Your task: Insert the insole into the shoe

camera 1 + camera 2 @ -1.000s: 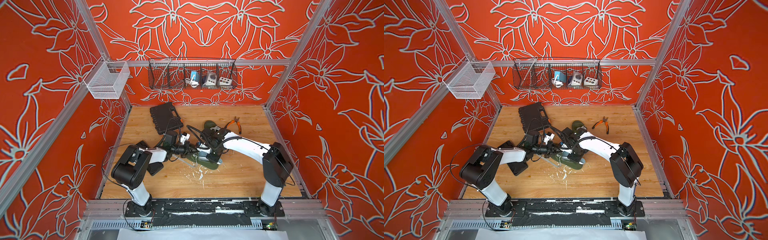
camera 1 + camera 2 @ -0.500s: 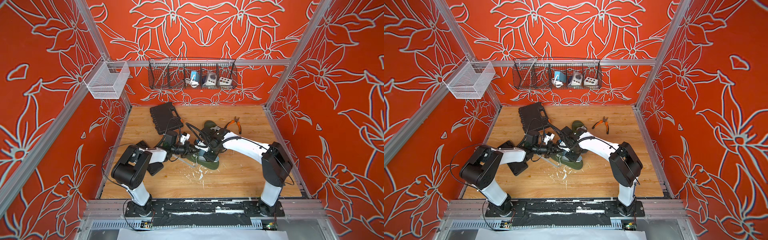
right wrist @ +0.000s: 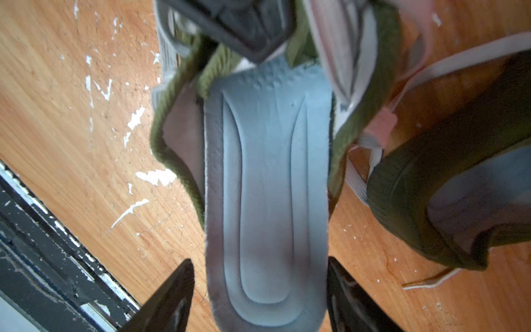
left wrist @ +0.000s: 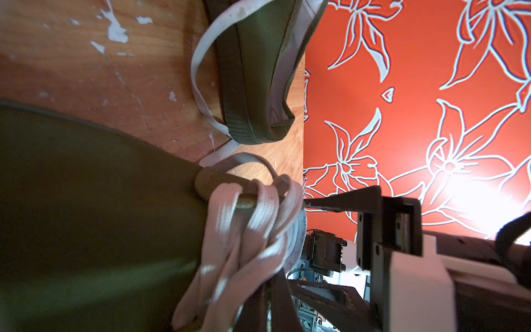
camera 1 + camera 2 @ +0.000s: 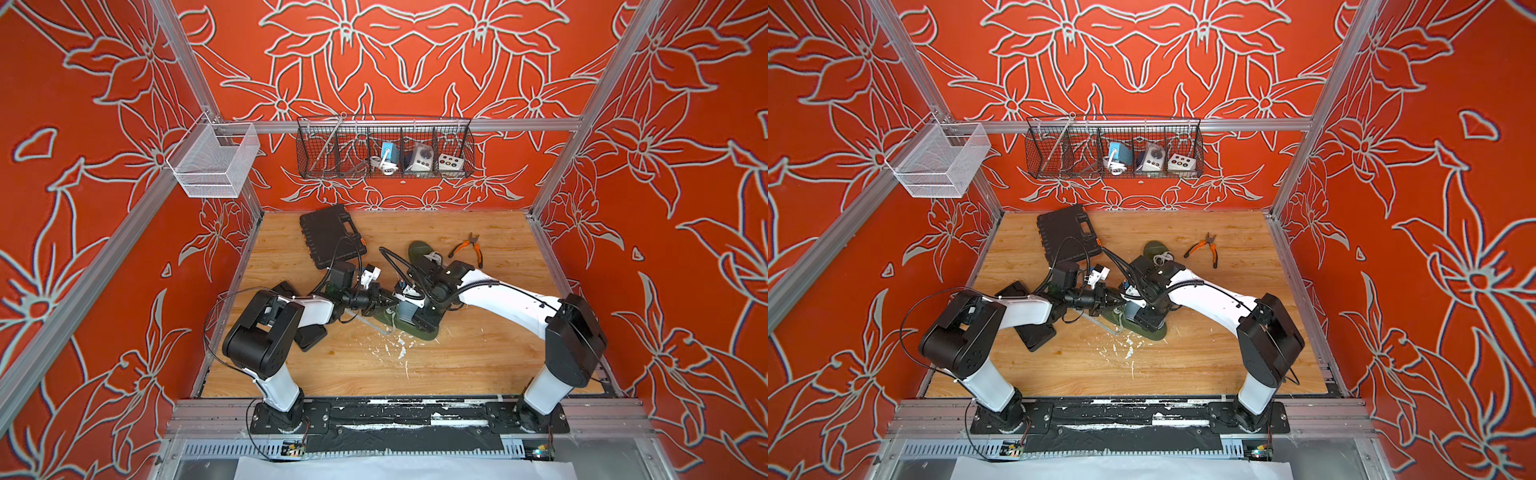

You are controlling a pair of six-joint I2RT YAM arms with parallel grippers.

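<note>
Although its front end is already tucked inside the opening, the grey insole (image 3: 267,186) has its heel half rising out of the green shoe (image 3: 161,138), which sits near the middle of the wooden bench (image 3: 71,115). The right pincer (image 3: 258,260) straddles that free heel end with its jaws released, one finger on each side and no squeeze on the foam. At the far end of the opening the left pincer (image 5: 384,302) is clenched on the shoe at the tongue and laces (image 4: 244,230), which seems to hold the mouth open. A second green shoe (image 3: 445,195) lies just beside it. Further off are orange-handled pliers (image 5: 469,249) and a black case (image 5: 330,235).

The step in hand, as I judge it, is seating the heel. Doing it well means pressing the heel end down and forward along the shoe's length (not sideways, where the edge would catch the collar). The insole should be kept flat so it does not buckle in the middle, with the tongue drawn back until the heel drops below the rim. The foam looks pliant, so a short push close to its end should steer it better than one from high up.
</note>
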